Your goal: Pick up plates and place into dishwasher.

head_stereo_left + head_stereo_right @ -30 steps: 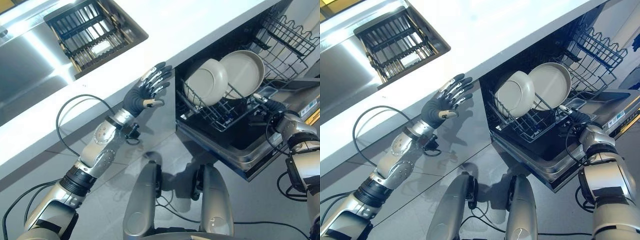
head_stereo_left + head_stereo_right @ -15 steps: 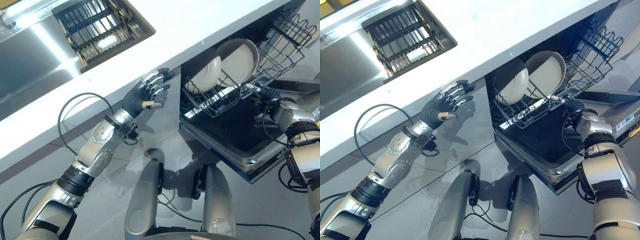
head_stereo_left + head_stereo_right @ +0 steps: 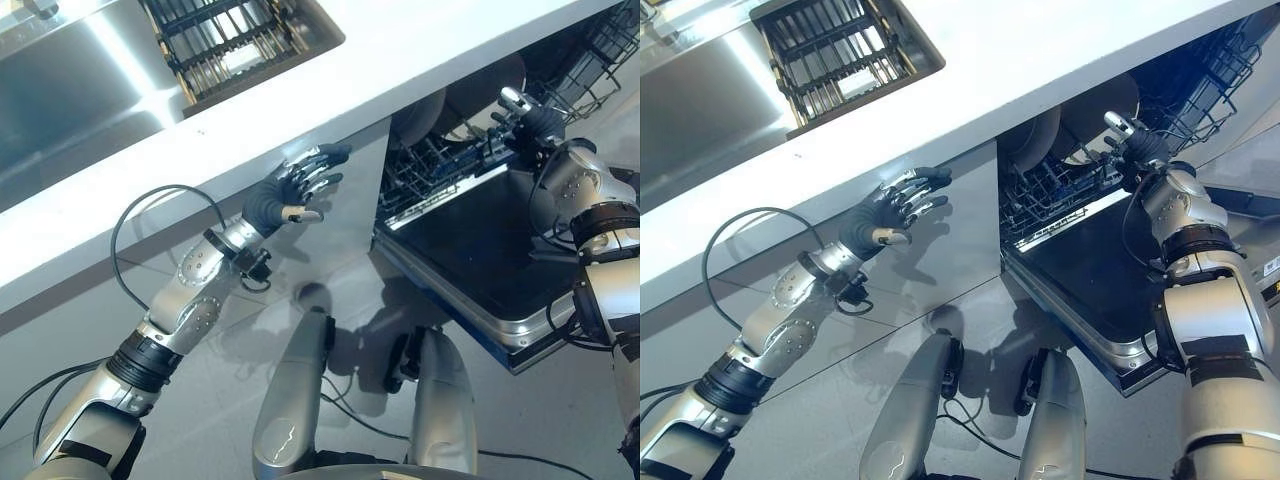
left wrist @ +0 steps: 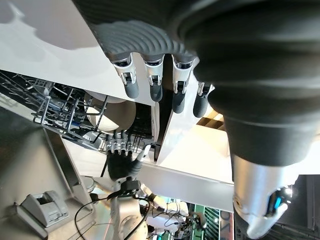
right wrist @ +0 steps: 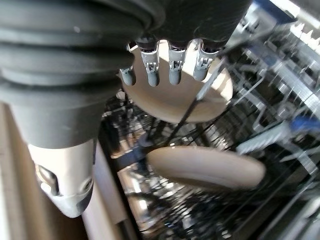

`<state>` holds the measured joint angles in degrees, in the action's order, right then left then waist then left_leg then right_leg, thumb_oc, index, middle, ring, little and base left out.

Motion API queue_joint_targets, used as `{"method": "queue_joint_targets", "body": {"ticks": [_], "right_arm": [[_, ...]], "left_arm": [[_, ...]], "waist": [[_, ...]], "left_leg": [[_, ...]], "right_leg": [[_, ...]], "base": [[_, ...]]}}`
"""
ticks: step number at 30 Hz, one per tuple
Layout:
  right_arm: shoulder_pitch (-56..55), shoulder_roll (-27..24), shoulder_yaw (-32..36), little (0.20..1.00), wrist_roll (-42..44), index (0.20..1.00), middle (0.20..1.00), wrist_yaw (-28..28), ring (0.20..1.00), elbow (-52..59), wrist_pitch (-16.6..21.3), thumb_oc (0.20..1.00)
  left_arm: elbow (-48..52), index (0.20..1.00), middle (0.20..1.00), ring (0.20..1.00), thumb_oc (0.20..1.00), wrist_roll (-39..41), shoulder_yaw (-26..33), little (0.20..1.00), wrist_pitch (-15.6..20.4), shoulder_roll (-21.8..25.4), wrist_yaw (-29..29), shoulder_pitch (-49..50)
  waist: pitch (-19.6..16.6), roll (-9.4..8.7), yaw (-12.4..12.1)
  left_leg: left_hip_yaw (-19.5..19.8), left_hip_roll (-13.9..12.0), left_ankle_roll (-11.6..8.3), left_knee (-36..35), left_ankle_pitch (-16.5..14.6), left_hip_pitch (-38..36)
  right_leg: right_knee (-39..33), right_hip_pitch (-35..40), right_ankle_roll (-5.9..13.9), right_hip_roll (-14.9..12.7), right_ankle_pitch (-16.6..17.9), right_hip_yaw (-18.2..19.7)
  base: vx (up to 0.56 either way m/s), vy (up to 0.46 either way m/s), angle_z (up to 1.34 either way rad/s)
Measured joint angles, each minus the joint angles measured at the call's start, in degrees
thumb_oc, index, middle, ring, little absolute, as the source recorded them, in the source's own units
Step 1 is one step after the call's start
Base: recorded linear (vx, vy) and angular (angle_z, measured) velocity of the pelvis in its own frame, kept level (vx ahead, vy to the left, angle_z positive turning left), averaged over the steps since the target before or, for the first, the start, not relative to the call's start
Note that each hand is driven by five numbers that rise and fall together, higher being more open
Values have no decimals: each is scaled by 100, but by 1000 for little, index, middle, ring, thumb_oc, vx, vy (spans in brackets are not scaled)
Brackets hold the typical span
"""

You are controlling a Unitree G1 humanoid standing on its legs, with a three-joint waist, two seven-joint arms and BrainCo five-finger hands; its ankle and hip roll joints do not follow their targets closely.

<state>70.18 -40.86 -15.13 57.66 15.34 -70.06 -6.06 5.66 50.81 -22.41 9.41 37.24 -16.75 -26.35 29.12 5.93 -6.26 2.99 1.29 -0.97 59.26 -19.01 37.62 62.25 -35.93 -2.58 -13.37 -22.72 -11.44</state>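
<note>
Non-task surroundings you see:
A white countertop (image 3: 420,50) holds a steel sink (image 3: 70,90) at its far-left corner, a dark rack (image 3: 235,40) inside it.

**Plates in the rack, rack under the counter**

Two plates (image 3: 1065,125) are standing on edge side by side in the dishwasher rack (image 3: 1040,195), which is sitting under the counter (image 3: 1040,50). The open dishwasher door (image 3: 1090,270) is lying in front of the rack. A sink (image 3: 700,100) is sitting in the counter at the left, holding a wire rack (image 3: 835,50).
</note>
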Motion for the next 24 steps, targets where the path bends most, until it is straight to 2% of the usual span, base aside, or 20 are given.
{"method": "queue_joint_targets", "body": {"ticks": [3, 7, 11, 13, 15, 16, 18, 19, 22, 24], "right_arm": [[-168, -15, 184, 1000, -85, 1000, 1000, -226, 1000, 158, 233, 1000], [-1056, -106, 401, 1000, -949, 1000, 1000, -1307, 1000, 870, 484, 1000], [-2260, -89, 750, 1000, -1663, 1000, 1000, -2292, 1000, 1578, 580, 1000], [-2916, -40, 1108, 1000, -2033, 1000, 1000, -2856, 1000, 2169, 615, 1000], [-3745, 42, 1551, 1000, -2605, 1000, 1000, -3614, 1000, 2732, 906, 1000], [-4000, 60, 1675, 1000, -2833, 1000, 1000, -3953, 1000, 2766, 1023, 1000], [-4685, 236, 2243, 1000, -3336, 1000, 1000, -4849, 1000, 3108, 1361, 1000], [-4980, 388, 2469, 1000, -3405, 1000, 1000, -5232, 1000, 3231, 1573, 1000], [-5472, 758, 3006, 1000, -3342, 1000, 1000, -5830, 1000, 3318, 1981, 1000], [-5516, 937, 3127, 1000, -3092, 1000, 1000, -5982, 1000, 3087, 2215, 1000]], "left_arm": [[2, 1000, 1000, 1000, 1000, 5, 39, 1000, 30, 1, -124, 58], [-4, 1000, 1000, 1000, 1000, -5, 45, 1000, 160, -14, -160, 229], [24, 1000, 1000, 1000, 1000, -76, 132, 1000, 398, -8, -147, 514], [25, 1000, 1000, 1000, 1000, -289, 166, 1000, 577, -38, -2, 563], [79, 1000, 1000, 1000, 1000, -541, 256, 1000, 710, -50, 191, 689], [95, 1000, 1000, 1000, 1000, -641, 338, 1000, 769, -72, 248, 763], [108, 1000, 1000, 1000, 1000, -769, 441, 1000, 865, -222, 415, 894], [114, 1000, 1000, 1000, 1000, -849, 559, 1000, 907, -322, 461, 1015], [95, 1000, 1000, 1000, 1000, -953, 704, 1000, 993, -469, 548, 1162], [77, 1000, 1000, 1000, 1000, -954, 740, 1000, 1058, -487, 549, 1163]], "waist": [[6, -15, 8], [17, -53, 112], [21, -314, 201], [41, -497, 423], [32, -606, 533], [28, -644, 706], [32, -664, 841], [30, -717, 1012], [21, -738, 1217], [19, -737, 1278]], "left_leg": [[-10, -14, 2, -3, -2, -3], [-84, -132, 8, -101, -5, -142], [-231, -217, 54, -233, -31, -342], [-331, -279, 86, -224, -56, -407], [-404, -309, 143, -218, -125, -478], [-476, -326, 161, -209, -154, -517], [-543, -353, 216, -223, -200, -606], [-628, -377, 230, -232, -235, -682], [-709, -407, 253, -249, -297, -790], [-758, -423, 255, -272, -301, -836]], "right_leg": [[-23, 7, 15, 10, 12, 5], [-257, 130, 40, 127, 132, 48], [-438, 270, 92, 240, 214, 173], [-463, 278, 138, 317, 238, 325], [-487, 310, 165, 416, 249, 454], [-507, 327, 188, 433, 252, 527], [-552, 389, 253, 517, 258, 645], [-578, 411, 292, 525, 268, 736], [-624, 478, 329, 566, 295, 804], [-636, 489, 314, 569, 306, 850]], "base": [[-63, 70, -2], [-64, 87, -15], [-41, 86, -21], [-49, 143, -17], [-3, 108, -25], [12, 99, -22], [9, 84, -23], [3, 49, -26], [0, 46, -20], [10, 9, -12]]}}
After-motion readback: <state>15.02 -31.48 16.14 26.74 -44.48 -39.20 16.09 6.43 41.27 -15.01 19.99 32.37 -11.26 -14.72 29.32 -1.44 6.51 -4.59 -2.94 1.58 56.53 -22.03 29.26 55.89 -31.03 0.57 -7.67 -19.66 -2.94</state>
